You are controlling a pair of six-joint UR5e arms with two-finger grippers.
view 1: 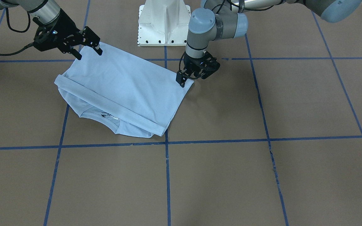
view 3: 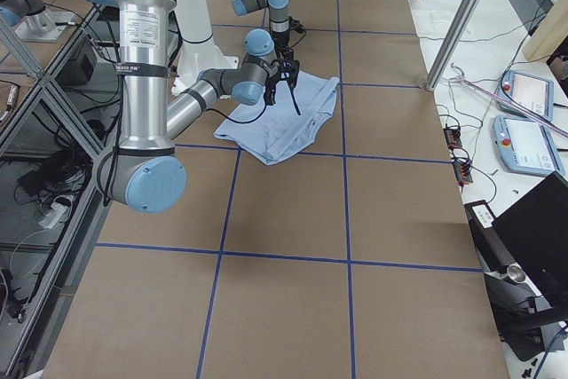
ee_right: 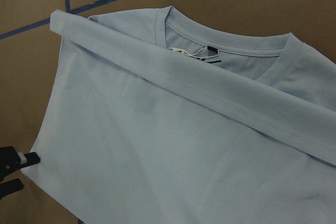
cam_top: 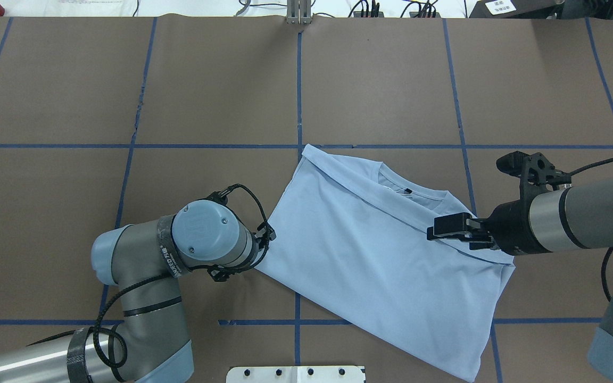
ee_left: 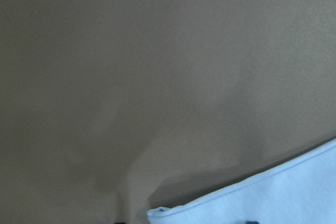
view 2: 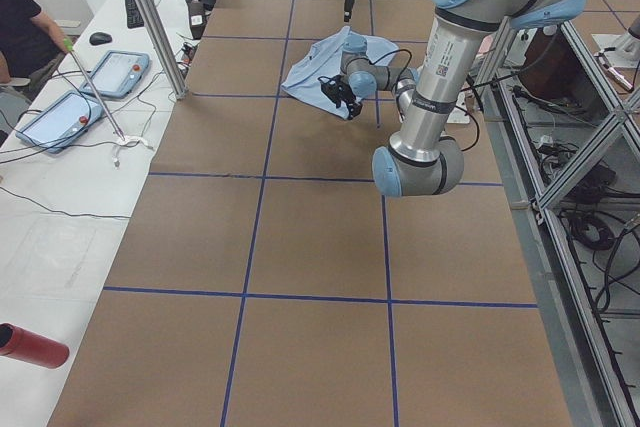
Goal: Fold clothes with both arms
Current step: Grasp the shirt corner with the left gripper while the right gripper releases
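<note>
Blue on brown: find shirt (view 1: pixel 127 88) half-folded, flat on table (view 1: pixel 262 175). Ease spread-jawed left gripper (view 1: pixel 183 81) onto its corner, drop spread-jawed right gripper (view 1: pixel 90 55) from above; pinch both layers, lift level.

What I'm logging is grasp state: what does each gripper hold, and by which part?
The right gripper is open over the T-shirt, holding nothing. The left gripper sits at one shirt corner; it grips nothing yet.
</note>
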